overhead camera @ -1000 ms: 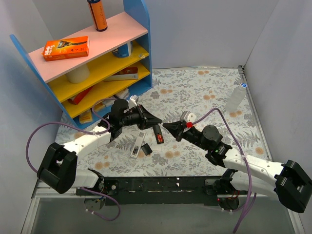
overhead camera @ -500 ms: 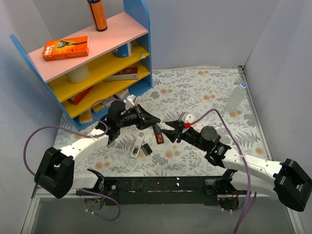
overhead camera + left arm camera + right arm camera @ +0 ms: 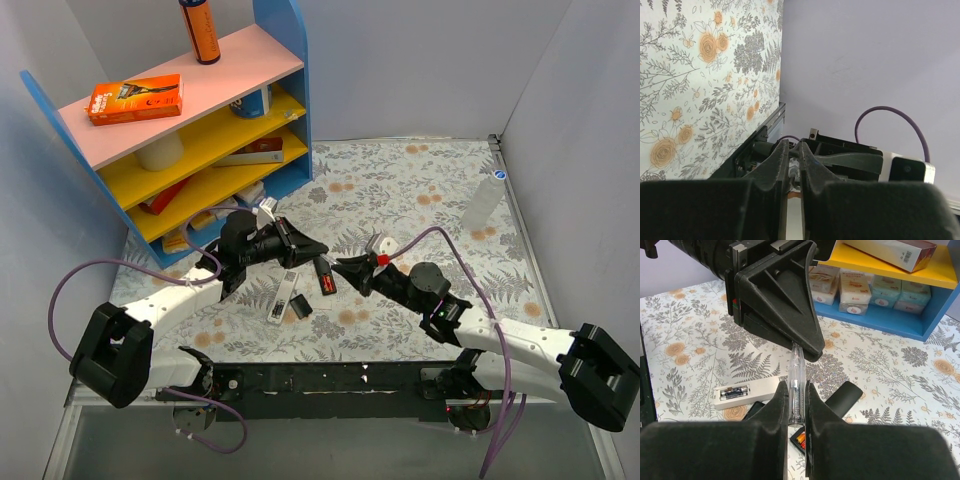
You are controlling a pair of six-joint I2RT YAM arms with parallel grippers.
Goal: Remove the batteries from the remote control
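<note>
Batteries (image 3: 799, 440) in remote (image 3: 845, 397), right gripper (image 3: 794, 390) pinching stick (image 3: 795, 365)

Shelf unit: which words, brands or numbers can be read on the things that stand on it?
No text can be read for sure.
Orange box: white lettering, too blurred.
Orange can: dark print, too blurred.
Long box: a barcode, digits too small.
Small packets: round labels, too small.

In front of the shelf unit (image 3: 283, 30) I count two remotes: one white remote (image 3: 284, 298) and one black remote (image 3: 842, 399). Beside them lies one black cover (image 3: 301, 306). I also count:

- One clear stick (image 3: 794, 385).
- One bottle (image 3: 481, 203), well right of the shelf unit.
- One orange box (image 3: 135, 98) and one orange can (image 3: 200, 32), both on the shelf unit's top board.
- Batteries (image 3: 799, 440): count unreadable.
</note>
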